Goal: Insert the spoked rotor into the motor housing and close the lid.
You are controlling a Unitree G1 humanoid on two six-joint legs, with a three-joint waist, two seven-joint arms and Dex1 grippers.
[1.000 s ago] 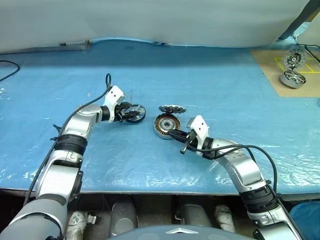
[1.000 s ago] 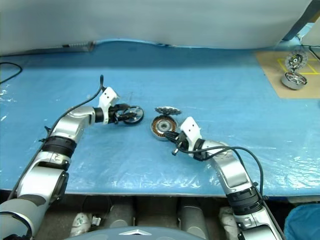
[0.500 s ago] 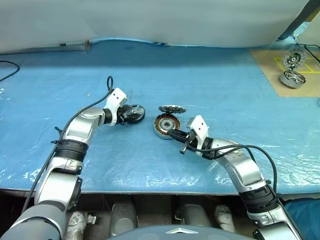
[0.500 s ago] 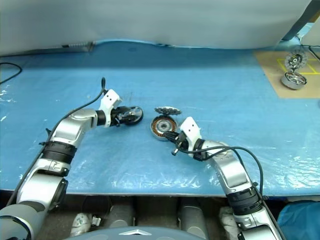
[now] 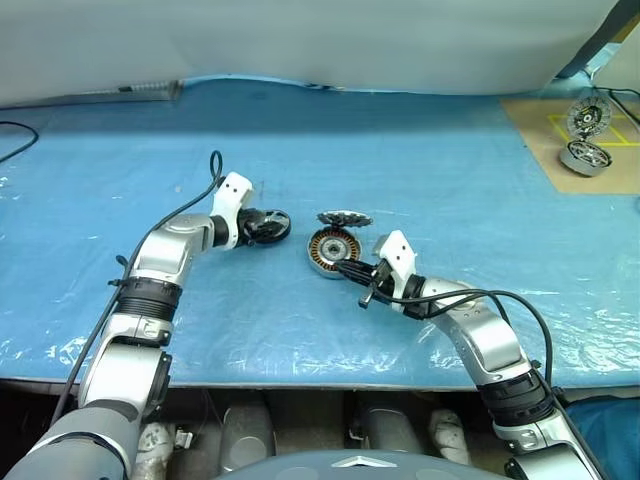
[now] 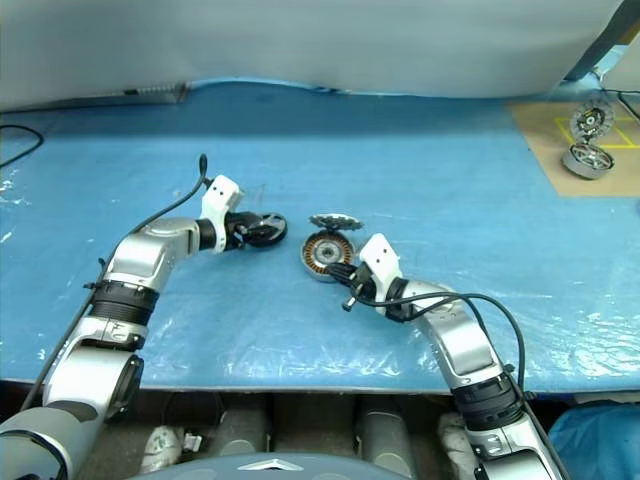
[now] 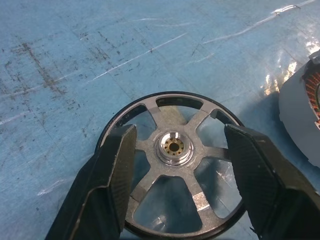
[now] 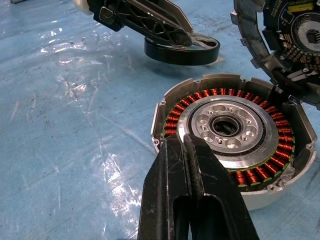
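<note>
One motor housing (image 5: 332, 249) sits with copper windings inside on the blue tabletop (image 5: 420, 170), one lid (image 5: 344, 218) leaning behind it. Left tool (image 7: 177, 167) grips the one spoked rotor (image 7: 172, 147) nearby; right tool (image 8: 185, 165) is closed, empty, at the housing's rim.

Table (image 5: 420, 170) covered by blue plastic sheet (image 5: 300, 310), wrinkled and shiny, scuffed in places. White cloth backdrop (image 5: 300, 40) along far edge. Far right corner: tan board (image 5: 540, 130) with yellow taped lines (image 5: 562, 128); on it a spare silver ring (image 5: 586, 156) lying flat, and just behind it a spare toothed disc (image 5: 586, 118), standing up tilted. Black cable (image 5: 15, 140) at far left edge of table. Grey bar-like strip (image 5: 130, 91) at far left under the backdrop.
</note>
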